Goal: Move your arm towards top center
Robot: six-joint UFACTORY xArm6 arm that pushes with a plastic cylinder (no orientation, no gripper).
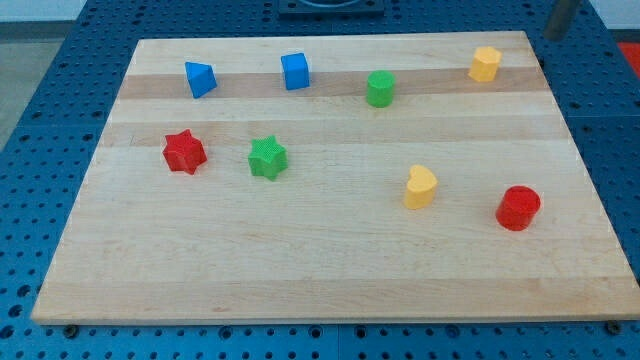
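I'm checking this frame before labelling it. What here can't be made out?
- My tip: the rod is blurred and cut off by the view's top edge at the right corner; its lower end looks off the board, not clearly seen.
- Dark object at top centre: cropped by the top edge, unidentifiable.
- Blue block at top left: exact shape unclear.

Dark rod (561, 18) at the view's top right corner, my tip not clearly visible

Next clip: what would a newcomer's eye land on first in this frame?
Eight small coloured blocks scattered over the pale wooden board: the red star-shaped block beside the green star-shaped block at the view's left, and the red cylinder block at lower right. My tip, the dark rod's end, sits off the top right corner, clear of every block.
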